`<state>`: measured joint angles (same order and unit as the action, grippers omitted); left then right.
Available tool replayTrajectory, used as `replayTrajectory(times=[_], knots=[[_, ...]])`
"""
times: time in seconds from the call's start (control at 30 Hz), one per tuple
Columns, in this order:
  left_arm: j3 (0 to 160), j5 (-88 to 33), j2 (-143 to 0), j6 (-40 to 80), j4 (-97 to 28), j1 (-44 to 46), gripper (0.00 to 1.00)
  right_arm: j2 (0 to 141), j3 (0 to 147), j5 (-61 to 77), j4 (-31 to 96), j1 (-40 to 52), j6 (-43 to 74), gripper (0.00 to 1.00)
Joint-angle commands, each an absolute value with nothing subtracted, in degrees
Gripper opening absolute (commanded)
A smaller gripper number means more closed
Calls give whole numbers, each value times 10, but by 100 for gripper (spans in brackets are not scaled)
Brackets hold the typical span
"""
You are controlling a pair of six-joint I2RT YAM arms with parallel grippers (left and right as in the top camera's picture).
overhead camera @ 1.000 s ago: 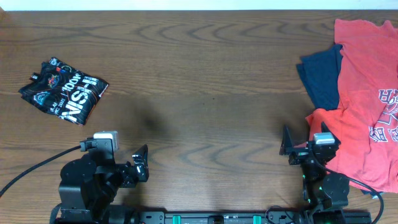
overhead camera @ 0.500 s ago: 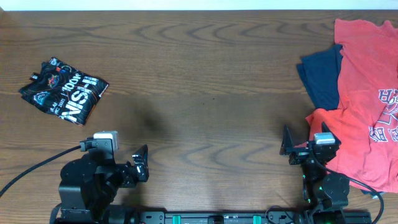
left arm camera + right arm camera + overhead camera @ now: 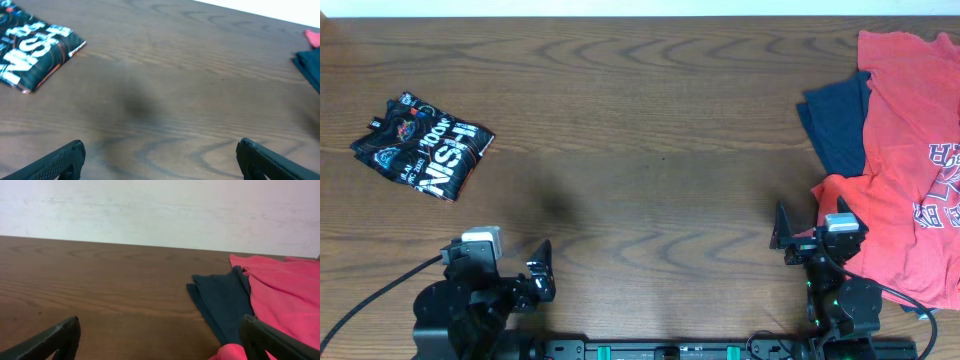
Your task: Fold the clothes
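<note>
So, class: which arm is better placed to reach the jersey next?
Left. The jersey lies on the left gripper's side, in its wrist view; the right gripper sits across the table by the red shirt.

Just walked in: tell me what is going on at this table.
Nothing is being handled right now. Both arms sit at the near edge of the table, with the left pincer and right pincer open and empty. The black jersey lies folded in a compact bundle at the far left, touched by neither. A red T-shirt and a navy garment lie loosely spread at the right.
</note>
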<state>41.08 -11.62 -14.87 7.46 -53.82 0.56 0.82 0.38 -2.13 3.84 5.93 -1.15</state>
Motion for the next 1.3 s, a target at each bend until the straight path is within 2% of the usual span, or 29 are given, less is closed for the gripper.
replayTrajectory(times=[0.0,0.13,0.43,0.77,1.0,1.07,1.27], knots=[[389,-99,-133,65,-554,-14,98,3,3,-21,41,55,-18,99],[351,-79,-111,60,-525,-20,98,3,3,-21,41,55,-18,99],[163,-86,-24,58,-225,-20,98,3,3,-21,41,55,-18,99],[7,-90,-1,56,39,-19,98,3,3,-21,41,55,-18,99],[2,-87,-1,-19,11,-1,98,3,3,-21,41,55,-18,99],[2,-83,-1,-18,-36,10,98,3,3,-21,41,55,-18,99],[2,-83,-1,-13,-33,21,98,3,3,-21,41,55,-18,99]])
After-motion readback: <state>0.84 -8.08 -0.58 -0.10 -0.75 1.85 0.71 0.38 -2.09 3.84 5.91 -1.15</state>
